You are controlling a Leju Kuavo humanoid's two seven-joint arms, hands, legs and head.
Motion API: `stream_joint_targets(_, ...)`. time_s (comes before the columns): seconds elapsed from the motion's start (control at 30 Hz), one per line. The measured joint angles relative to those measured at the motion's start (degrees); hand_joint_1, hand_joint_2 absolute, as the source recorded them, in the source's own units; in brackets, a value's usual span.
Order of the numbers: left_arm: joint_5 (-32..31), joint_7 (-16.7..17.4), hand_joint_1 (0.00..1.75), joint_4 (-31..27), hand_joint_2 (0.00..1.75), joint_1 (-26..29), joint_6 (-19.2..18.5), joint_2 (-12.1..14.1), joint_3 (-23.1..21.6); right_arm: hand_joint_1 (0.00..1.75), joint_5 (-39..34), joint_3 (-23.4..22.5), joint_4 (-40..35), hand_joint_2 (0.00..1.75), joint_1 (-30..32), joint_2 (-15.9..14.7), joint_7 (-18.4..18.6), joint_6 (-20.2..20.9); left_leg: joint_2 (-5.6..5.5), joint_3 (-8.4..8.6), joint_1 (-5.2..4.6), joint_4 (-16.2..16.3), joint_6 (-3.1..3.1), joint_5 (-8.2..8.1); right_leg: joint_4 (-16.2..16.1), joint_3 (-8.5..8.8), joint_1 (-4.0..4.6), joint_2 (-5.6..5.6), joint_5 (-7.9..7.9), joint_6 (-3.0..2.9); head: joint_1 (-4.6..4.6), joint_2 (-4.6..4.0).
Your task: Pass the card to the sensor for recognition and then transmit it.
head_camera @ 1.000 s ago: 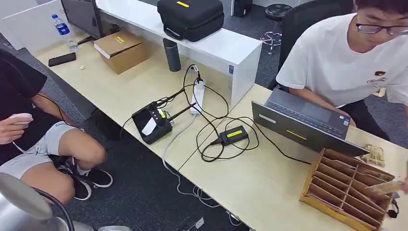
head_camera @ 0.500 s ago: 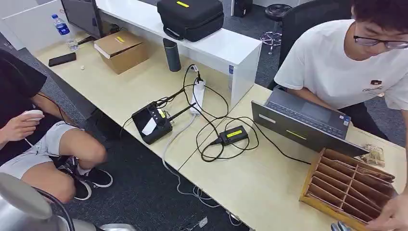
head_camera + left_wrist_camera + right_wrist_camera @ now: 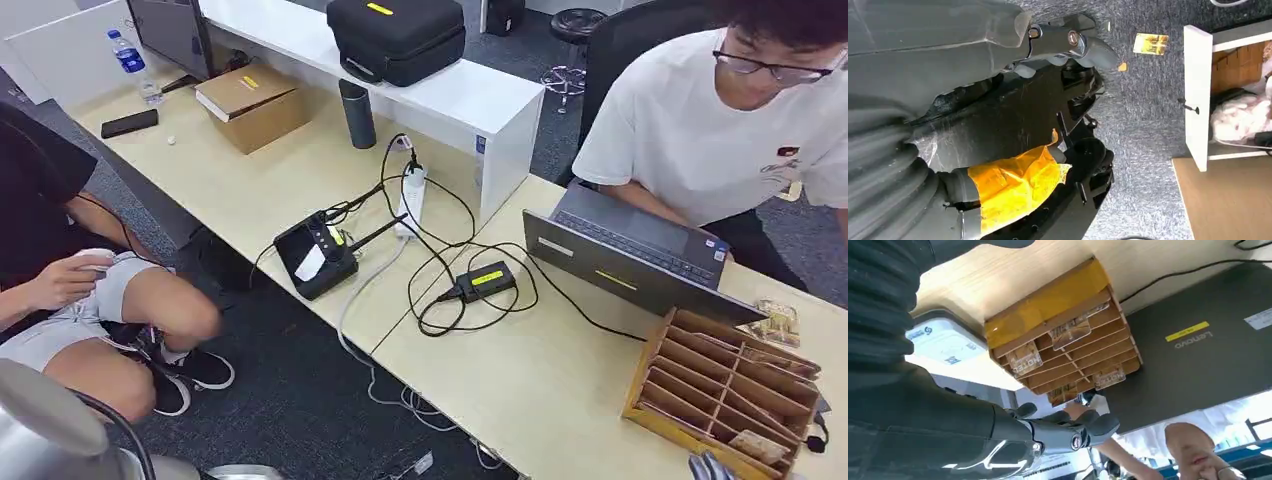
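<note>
A wooden card rack (image 3: 725, 390) stands at the table's near right corner, with a card (image 3: 758, 445) lying in its nearest slot. In the right wrist view the rack (image 3: 1048, 305) holds several "HOTEL" cards (image 3: 1024, 360) in its slots. My right hand (image 3: 1068, 432) hovers just short of the rack, fingers apart and holding nothing; its fingertips (image 3: 708, 467) show at the bottom edge of the head view. A white device with blue lettering (image 3: 943, 342) sits beside the rack. My left hand (image 3: 1068, 40) hangs over the floor, holding nothing.
A grey laptop (image 3: 630, 260) stands behind the rack, with a person in a white shirt (image 3: 720, 120) seated at it. Cables and a black adapter (image 3: 485, 280) cross the table's middle. Another person (image 3: 70, 290) sits at the left. A loose card (image 3: 1150, 43) lies on the carpet.
The person's hand brought a card down to the rack's near slot, left it there and withdrew. My right fingertips came into the bottom edge. The seated person at the left lowered a hand.
</note>
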Motion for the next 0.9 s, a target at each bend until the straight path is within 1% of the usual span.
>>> stream_joint_targets(0.2, -0.7, 0.5, 0.00, 0.0, 1.75, -0.2, -0.2, 0.0, -1.0, 0.00, 5.1, -3.2, 3.6, 1.75, -1.6, 0.5, 1.9, -1.5, 0.00, 0.00, 0.00, 0.0, 0.02, 0.03, 0.0, 0.00, 0.00, 0.00, 0.02, -0.01, 0.00, 0.00)
stream_joint_targets(0.3, -0.9, 0.6, 0.00, 0.0, 1.75, -0.3, -0.3, 0.0, -1.3, 0.00, 6.8, -5.0, 5.5, 1.75, -2.6, 0.7, 2.3, -1.9, 0.00, 0.00, 0.00, 0.0, 0.02, 0.03, 0.0, 0.01, 0.00, 0.00, 0.02, -0.01, 0.02, 0.00)
stream_joint_targets(0.57, -1.0, 0.9, 0.00, 0.0, 1.75, -0.4, -0.3, 0.0, -2.2, 0.00, 8.4, -8.1, 8.8, 1.75, -4.4, 1.5, 2.4, -2.0, -0.01, 0.00, 0.00, 0.0, 0.02, 0.03, 0.0, 0.00, 0.00, 0.00, 0.02, -0.01, 0.00, 0.00)
stream_joint_targets(0.9, -1.3, 1.1, 0.00, 0.0, 1.75, -0.4, -0.1, 0.0, -2.3, 0.00, 8.7, -9.3, 9.6, 1.75, -4.7, 2.2, 2.5, -1.8, -0.01, 0.00, 0.00, 0.0, 0.02, 0.03, 0.0, 0.00, 0.00, -0.01, 0.02, -0.01, 0.00, 0.00)
